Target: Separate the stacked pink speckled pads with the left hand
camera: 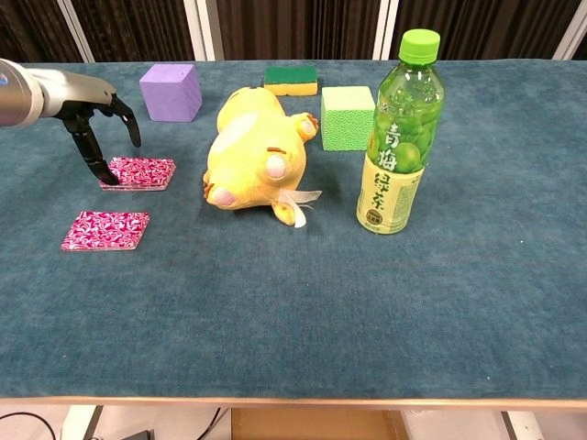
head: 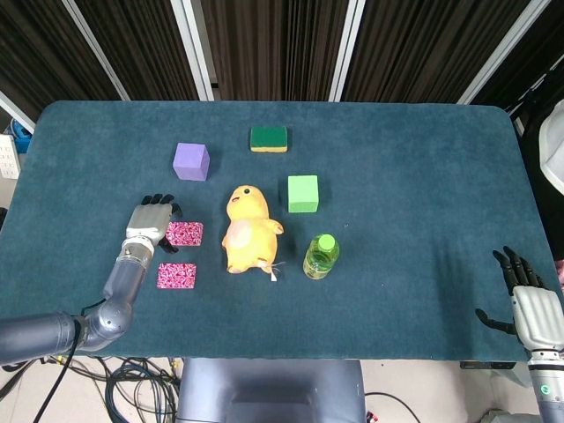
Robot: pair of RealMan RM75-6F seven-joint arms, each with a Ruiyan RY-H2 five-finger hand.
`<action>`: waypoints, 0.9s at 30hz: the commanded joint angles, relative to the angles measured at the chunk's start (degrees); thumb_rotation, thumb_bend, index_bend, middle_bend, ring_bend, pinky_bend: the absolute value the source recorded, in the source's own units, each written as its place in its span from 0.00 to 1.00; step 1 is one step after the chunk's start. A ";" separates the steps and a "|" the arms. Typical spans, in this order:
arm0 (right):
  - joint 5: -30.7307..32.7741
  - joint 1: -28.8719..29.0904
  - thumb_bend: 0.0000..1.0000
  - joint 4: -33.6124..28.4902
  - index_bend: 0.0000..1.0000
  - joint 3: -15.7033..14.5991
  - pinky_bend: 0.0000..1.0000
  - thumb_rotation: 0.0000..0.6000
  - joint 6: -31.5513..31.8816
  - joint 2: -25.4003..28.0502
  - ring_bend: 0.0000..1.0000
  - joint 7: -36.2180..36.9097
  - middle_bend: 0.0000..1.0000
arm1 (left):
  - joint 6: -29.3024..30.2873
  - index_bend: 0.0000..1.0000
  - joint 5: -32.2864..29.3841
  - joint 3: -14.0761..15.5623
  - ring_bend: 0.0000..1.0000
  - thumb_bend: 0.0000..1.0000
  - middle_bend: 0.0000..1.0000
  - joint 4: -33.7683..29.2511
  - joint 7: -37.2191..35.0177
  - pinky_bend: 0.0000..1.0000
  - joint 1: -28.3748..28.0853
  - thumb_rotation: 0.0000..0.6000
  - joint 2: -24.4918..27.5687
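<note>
Green-capped bottle (camera: 398, 137) upright on the blue table (head: 414, 203), holding pale green liquid to near the neck, just right of the yellow plush toy (camera: 249, 154).

Left hand (head: 150, 225) hovering at the left edge of the far pink speckled pad (camera: 138, 172), fingers (camera: 94, 156) spread and pointing down, one tip at or touching the pad's near-left corner; nothing gripped. Near pink speckled pad (camera: 106, 230) lying flat and apart, closer to the table's front edge. Right hand (head: 529, 304) at the table's front right corner, fingers apart, empty.

Further back: purple cube (head: 191, 161), green cube (head: 302, 193), green-and-yellow sponge (head: 268, 138).
</note>
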 commanded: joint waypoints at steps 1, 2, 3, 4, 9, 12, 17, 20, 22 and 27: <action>-0.01 0.00 0.18 0.03 0.00 -0.01 0.22 1.00 -0.03 0.01 0.05 0.11 0.00 | 0.35 0.37 0.33 0.28 0.00 0.12 0.14 1.19 -0.11 0.00 -0.21 1.00 -0.96; 0.02 0.01 0.18 0.06 0.00 -0.03 0.22 1.00 -0.12 0.02 0.05 0.14 0.00 | 0.22 0.37 0.39 0.37 0.00 0.12 0.14 1.58 -0.12 0.00 -0.30 1.00 -1.31; 0.05 0.03 0.18 0.07 0.00 -0.03 0.22 1.00 -0.18 0.02 0.05 0.11 0.00 | 0.10 0.37 0.50 0.38 0.00 0.12 0.14 1.86 -0.20 0.00 -0.35 1.00 -1.55; 0.07 0.05 0.18 0.07 0.00 -0.04 0.22 1.00 -0.23 0.02 0.05 0.10 0.00 | 0.01 0.36 0.66 0.42 0.00 0.12 0.14 2.08 -0.25 0.00 -0.39 1.00 -1.74; 0.23 0.15 0.18 0.04 0.00 -0.03 0.22 1.00 -0.50 0.00 0.05 0.00 0.00 | -0.20 0.36 1.39 0.41 0.00 0.12 0.14 2.51 -0.50 0.00 -0.64 1.00 -2.30; 0.31 0.20 0.18 0.02 0.00 -0.03 0.22 1.00 -0.62 -0.02 0.05 -0.15 0.00 | 0.09 0.37 1.62 0.59 0.00 0.12 0.14 3.16 -0.19 0.00 -0.94 1.00 -2.82; 0.38 0.23 0.18 -0.02 0.00 -0.03 0.22 1.00 -0.71 0.00 0.05 -0.14 0.00 | -0.07 0.39 0.75 0.81 0.00 0.13 0.14 4.34 0.45 0.00 -1.38 1.00 -3.65; 0.48 0.20 0.18 0.00 0.00 0.01 0.22 1.00 -0.72 0.04 0.05 -0.05 0.00 | -0.45 0.39 0.78 1.00 0.00 0.13 0.14 4.68 0.51 0.00 -1.43 1.00 -4.01; 0.51 0.19 0.18 0.01 0.00 0.01 0.22 1.00 -0.70 0.04 0.05 -0.05 0.00 | -0.59 0.39 1.04 1.05 0.00 0.13 0.14 4.85 0.38 0.00 -1.40 1.00 -4.22; 0.53 0.19 0.18 -0.02 0.00 0.00 0.22 1.00 -0.75 0.07 0.05 0.02 0.00 | -0.84 0.41 1.07 1.13 0.00 0.15 0.14 5.68 0.26 0.00 -1.47 1.00 -4.78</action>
